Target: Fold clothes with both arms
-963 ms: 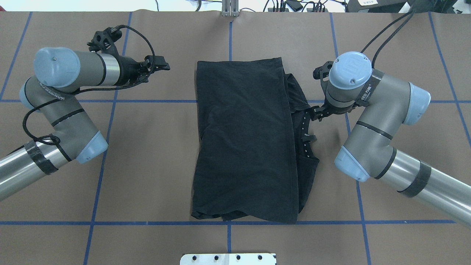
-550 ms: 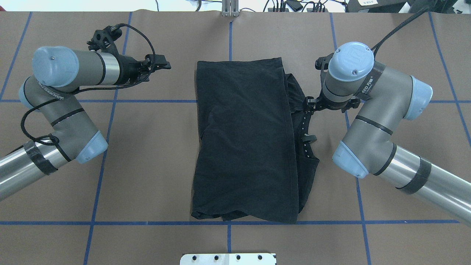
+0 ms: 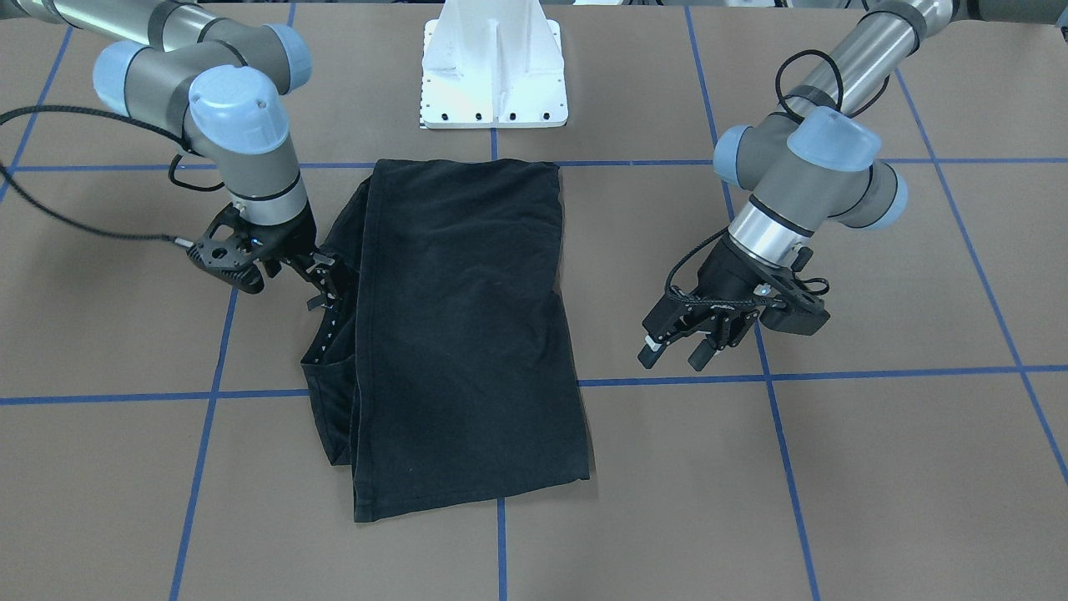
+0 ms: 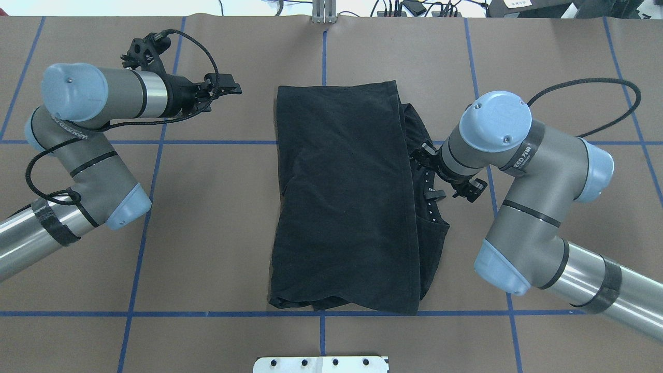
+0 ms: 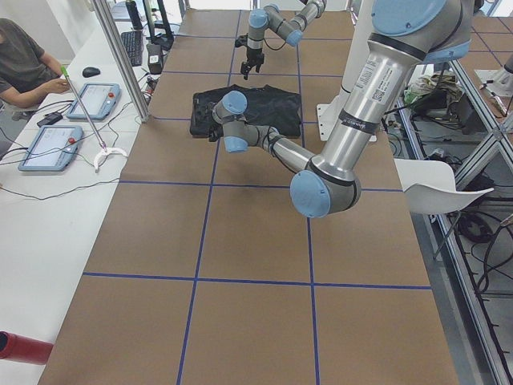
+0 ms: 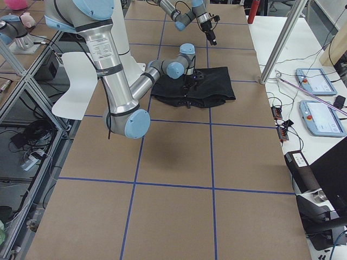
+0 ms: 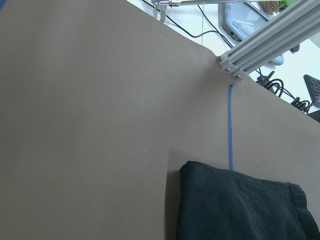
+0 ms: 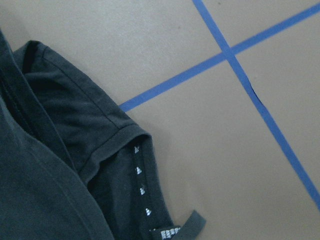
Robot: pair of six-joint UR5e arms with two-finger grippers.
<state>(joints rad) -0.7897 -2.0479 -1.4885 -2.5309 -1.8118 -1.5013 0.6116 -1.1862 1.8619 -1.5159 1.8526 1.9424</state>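
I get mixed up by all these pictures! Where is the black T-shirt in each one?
Front-facing: T-shirt in the middle, slightly left.
Overhead: T-shirt dead centre.
Exterior left: T-shirt small, top middle.
Exterior right: T-shirt small, upper middle.
Left wrist: T-shirt bottom right corner.
Right wrist: T-shirt left side.
Landmark: the white-dotted collar shows in front-facing, overhead and right wrist views.

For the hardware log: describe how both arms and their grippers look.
The left arm and right arm are silver-grey tubes with light blue joint caps, black tape bands and white lettering near the joints. Each carries a black two-finger gripper, the left gripper and right gripper, fed by a black braided cable.
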